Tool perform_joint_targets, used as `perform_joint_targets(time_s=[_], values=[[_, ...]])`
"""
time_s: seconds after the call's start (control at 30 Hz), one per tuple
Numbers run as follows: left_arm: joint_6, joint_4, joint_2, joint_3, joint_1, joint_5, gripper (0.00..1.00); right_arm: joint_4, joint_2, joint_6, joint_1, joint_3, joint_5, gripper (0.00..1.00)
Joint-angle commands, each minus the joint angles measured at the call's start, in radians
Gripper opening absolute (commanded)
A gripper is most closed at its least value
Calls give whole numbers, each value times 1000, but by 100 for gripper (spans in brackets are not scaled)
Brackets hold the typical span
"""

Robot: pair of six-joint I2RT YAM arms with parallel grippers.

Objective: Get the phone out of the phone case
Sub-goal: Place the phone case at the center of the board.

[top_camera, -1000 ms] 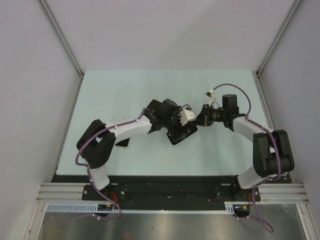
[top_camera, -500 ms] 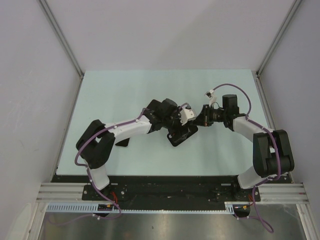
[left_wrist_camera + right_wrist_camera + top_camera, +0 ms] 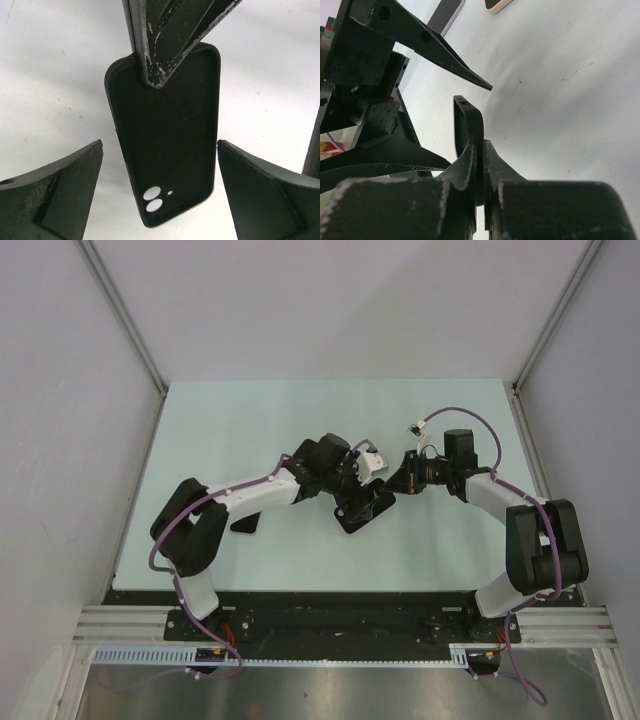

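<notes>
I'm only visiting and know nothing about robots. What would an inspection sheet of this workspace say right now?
Surface: pale green table, a few faint scuffs.
Job's things: black phone case, empty, with the table showing through its camera holes; what looks like the phone lies apart on the table.
Clutter: a flat item with a pale edge beside it, cut off by the frame; cannot tell what it is.
Grippers: right gripper shut on the case's end edge; left gripper open, fingers spread either side of the case.
Cables: purple cables run along both arms.
Surroundings: plain grey walls; metal rail at the near edge.
</notes>
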Motion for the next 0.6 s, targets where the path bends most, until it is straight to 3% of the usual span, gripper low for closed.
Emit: perform_joint_targets(time_s=[0.0,0.57], values=[[-31,34,-45,19,7,75,100,25,-7,-10,6,20,-14,0],[-5,77,15,33,-51,-230,100,63,-16,105,6,20,-37,0]])
